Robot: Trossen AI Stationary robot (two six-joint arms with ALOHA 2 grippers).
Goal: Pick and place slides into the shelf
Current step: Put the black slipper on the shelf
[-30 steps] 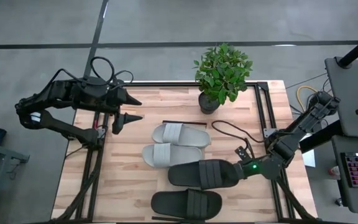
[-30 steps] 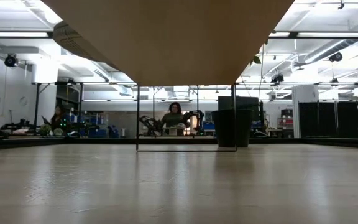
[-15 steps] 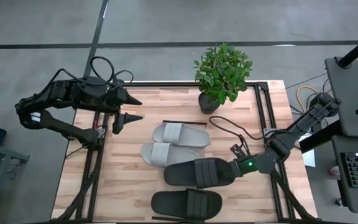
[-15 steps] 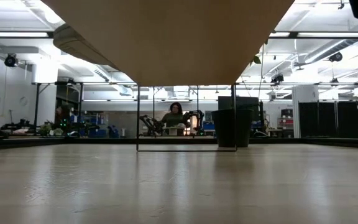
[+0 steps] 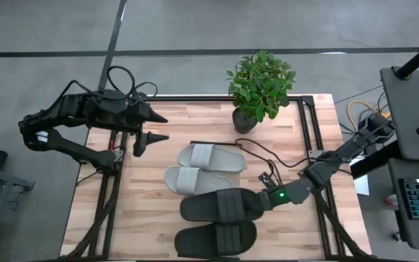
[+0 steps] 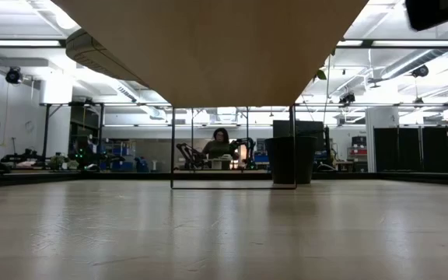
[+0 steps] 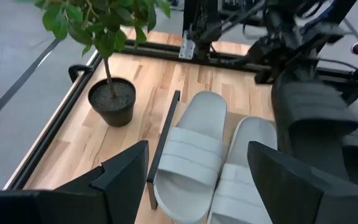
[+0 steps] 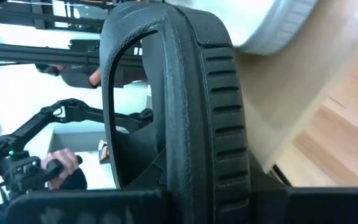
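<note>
The right hand (image 5: pixel 266 199) is clamped on the toe end of a black slide (image 5: pixel 220 206), a grip that leaves the strap free. That slide hangs over the bench (image 5: pixel 151 218) at about 5 o'clock, long axis 9-to-3, toe toward 3, just above its mate (image 5: pixel 217 239). The grey pair (image 5: pixel 202 169) lies on the shelf (image 5: pixel 264 156) at centre. The left hand (image 5: pixel 155 127) waits at 10 o'clock, fingers apart.

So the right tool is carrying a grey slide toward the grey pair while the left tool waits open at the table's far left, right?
Not quite. The slide in the right tool is black, not grey, as the high view shows. The rest holds: it is next to the grey pair, and the left tool waits open at the far left.
</note>
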